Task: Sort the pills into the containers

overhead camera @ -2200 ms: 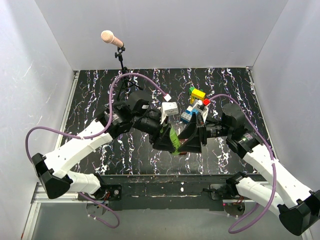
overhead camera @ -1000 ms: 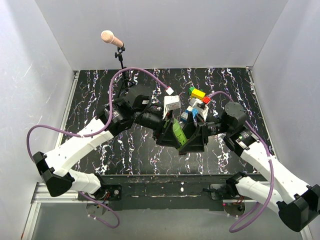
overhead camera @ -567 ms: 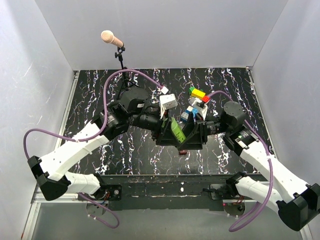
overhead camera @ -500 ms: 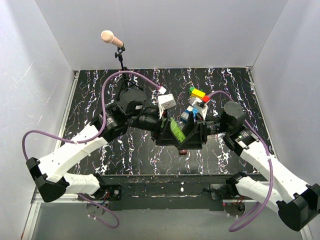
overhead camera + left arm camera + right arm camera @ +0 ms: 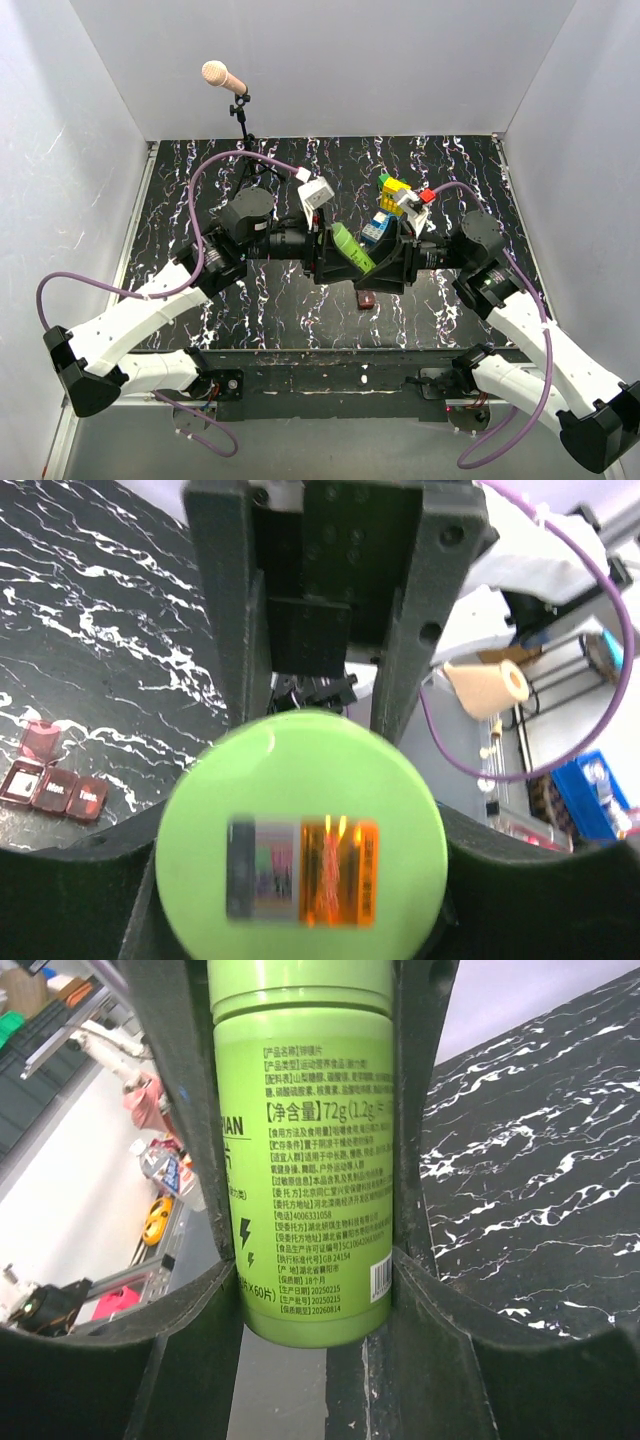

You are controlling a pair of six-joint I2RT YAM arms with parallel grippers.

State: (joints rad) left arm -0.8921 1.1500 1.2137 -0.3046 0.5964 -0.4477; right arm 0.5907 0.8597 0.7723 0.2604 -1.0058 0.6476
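Seen from above, two white and black robot arms reach inward and meet over the middle of a black desk (image 5: pixel 470 170) veined with white. Between them, lifted off the desk, is a green cylindrical bottle (image 5: pixel 352 250), lying tilted with one end towards the back left and the other towards the near right.

The left tool (image 5: pixel 326 250) is clamped on the back-left end of the bottle. In the left wrist view, the bottle's round green end (image 5: pixel 300 865) fills the space between that tool's dark fingers and carries a small blurred sticker.

The right tool (image 5: pixel 388 264) comes in from the other side. In the right wrist view, its two dark fingers (image 5: pixel 185 1110) press flat against both sides of the bottle (image 5: pixel 305 1150), so this tool grips it as well. The bottle's label, printed in small dark text, faces that camera.

A small dark red-brown box (image 5: pixel 367 298) lies on the desk just in front of the two tools, apart from the bottle. In the left wrist view the box (image 5: pixel 55 785) shows a row of small compartments, with one flap lifted open.

A yellow, blue and green toy brick stack (image 5: pixel 392 203) stands just behind the right tool. A microphone (image 5: pixel 224 77) on a thin stand rises at the back left.
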